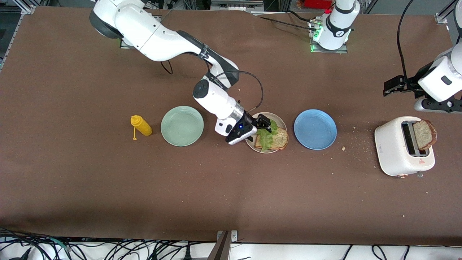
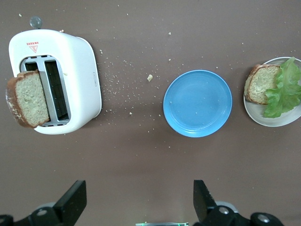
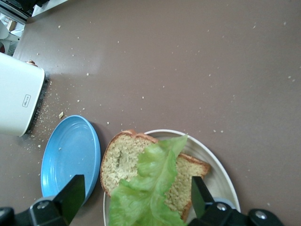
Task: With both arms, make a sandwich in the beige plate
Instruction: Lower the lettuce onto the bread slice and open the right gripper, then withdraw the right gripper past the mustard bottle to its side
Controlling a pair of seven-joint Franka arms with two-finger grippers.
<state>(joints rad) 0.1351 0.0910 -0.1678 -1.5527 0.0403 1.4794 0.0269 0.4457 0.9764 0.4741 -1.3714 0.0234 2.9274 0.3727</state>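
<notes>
arms (image 1: 158, 39): glossy white, chunky rounded joints, black cuff bands
cables (image 1: 252, 81): black, looping off the wrist
claws (image 1: 265, 124): black, two fingers, tiny blue light nearby

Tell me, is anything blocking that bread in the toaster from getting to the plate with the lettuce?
On the table, only the blue plate lies between the toaster, holding the bread slice, and the beige plate. It is flat; a lifted slice should pass over. The open right gripper hovers over the lettuce.
</notes>
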